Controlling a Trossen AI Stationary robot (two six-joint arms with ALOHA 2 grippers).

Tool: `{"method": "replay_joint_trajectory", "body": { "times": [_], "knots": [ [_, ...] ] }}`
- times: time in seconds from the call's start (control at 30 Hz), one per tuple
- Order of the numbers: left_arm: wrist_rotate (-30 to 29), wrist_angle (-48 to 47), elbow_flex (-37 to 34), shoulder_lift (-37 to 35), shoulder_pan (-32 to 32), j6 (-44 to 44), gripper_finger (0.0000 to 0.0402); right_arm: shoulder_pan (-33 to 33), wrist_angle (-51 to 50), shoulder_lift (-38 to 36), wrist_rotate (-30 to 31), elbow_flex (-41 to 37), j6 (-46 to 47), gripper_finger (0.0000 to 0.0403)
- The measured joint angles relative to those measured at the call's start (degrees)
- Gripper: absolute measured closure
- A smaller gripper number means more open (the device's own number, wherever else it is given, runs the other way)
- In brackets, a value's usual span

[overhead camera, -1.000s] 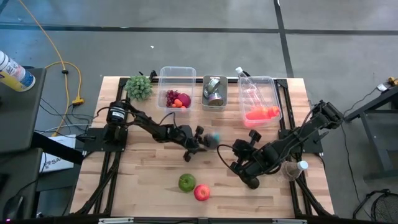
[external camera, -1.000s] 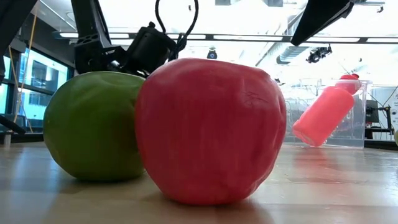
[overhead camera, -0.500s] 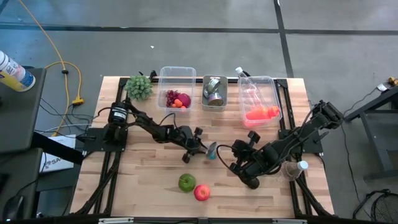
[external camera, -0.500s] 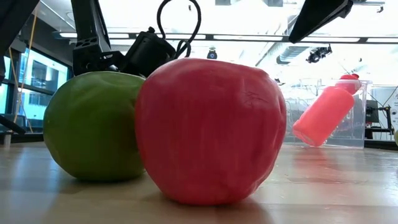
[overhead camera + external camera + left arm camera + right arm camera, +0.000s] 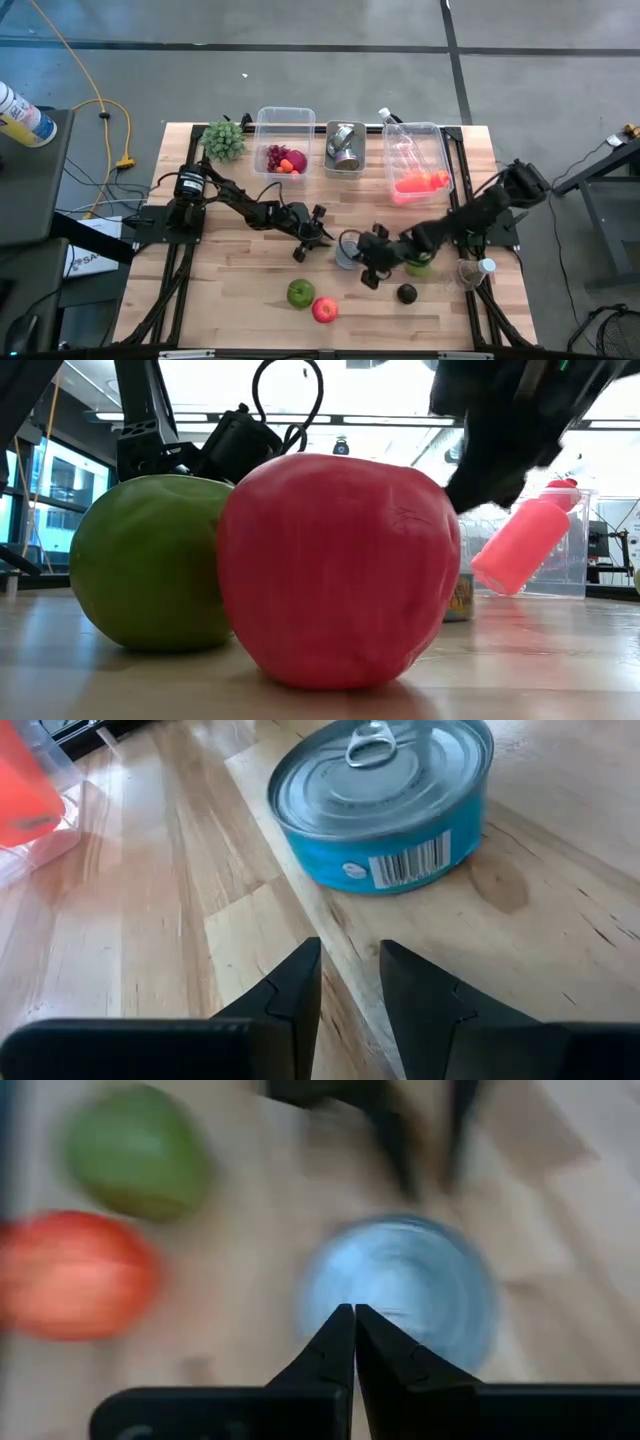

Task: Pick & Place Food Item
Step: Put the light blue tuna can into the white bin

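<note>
A blue tin can (image 5: 385, 805) with a silver pull-tab lid stands upright on the wooden table (image 5: 250, 290), near its middle (image 5: 347, 251). My left gripper (image 5: 350, 970) is just left of the can (image 5: 322, 235), with a narrow gap between its fingers and nothing in it. My right gripper (image 5: 353, 1315) is shut and slants down toward the can's lid (image 5: 400, 1295) from the table's right (image 5: 362, 262). In the low view it hangs clear above the can (image 5: 461, 598). A green apple (image 5: 300, 292) and a red apple (image 5: 324, 309) rest nearer the front edge.
Three clear bins line the far edge: one with red and purple food (image 5: 284, 140), one with tins (image 5: 346, 147), one with bottles (image 5: 418, 160). A green plant (image 5: 224, 140) stands far left. A small green fruit (image 5: 418, 265) and a dark round one (image 5: 406, 293) lie under my right arm.
The can has gone from a raised, tilted place at my left gripper's fingertips down toward the near edge and now stands upright on the table. My right gripper has swung down and toward the table's left, over the can, uncovering the small green and dark fruits.
</note>
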Motion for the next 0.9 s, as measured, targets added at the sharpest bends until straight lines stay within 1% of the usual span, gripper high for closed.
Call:
{"method": "replay_joint_trajectory", "body": {
  "times": [0.07, 0.13, 0.2, 0.27, 0.3, 0.5, 0.63, 0.77, 0.9],
  "knots": [
    [-0.1, 0.0, 0.0, 0.0, -0.2, 0.0, 0.0302, -1.3, -1.4, 0.0, 0.1, -1.1, -0.5, 0.0401],
    [-0.1, 0.1, 0.0, 0.0, -0.5, 0.0, 0.0302, -1.5, -0.6, 0.0, 0.7, -1.0, -2.9, 0.0401],
    [-0.2, 0.2, 0.0, 0.0, -0.8, 0.0, 0.0302, -1.2, 1.4, -0.8, -1.2, -0.9, -5.4, 0.0401],
    [-0.7, 1.4, 0.0, 0.0, -0.8, 0.0, 0.0302, -0.9, 2.6, -1.0, -4.1, -0.9, -6.2, 0.0401],
    [-1.1, 2.2, 0.0, 0.0, -0.8, 0.0, 0.0302, -0.9, 2.6, -1.0, -4.6, -0.8, -6.2, 0.0401],
    [-1.8, 4.4, -0.1, -0.1, -1.2, 0.4, 0.0302, -0.5, -5.8, 3.7, 0.3, -0.9, 1.0, 0.0401],
    [-1.9, 4.7, -0.1, -0.1, -1.5, 0.4, 0.0302, -0.4, -3.2, 6.2, -0.5, -0.6, 2.3, 0.0401],
    [-2.1, 5.1, -0.1, -0.1, -1.9, 0.4, 0.0302, -0.5, -3.3, 6.3, -0.4, -0.7, 2.1, 0.0401],
    [-2.1, 5.5, -0.1, -0.1, -3.0, 0.4, 0.0302, -0.5, -3.1, 6.3, -0.3, -2.3, 5.1, 0.0401]
  ]
}}
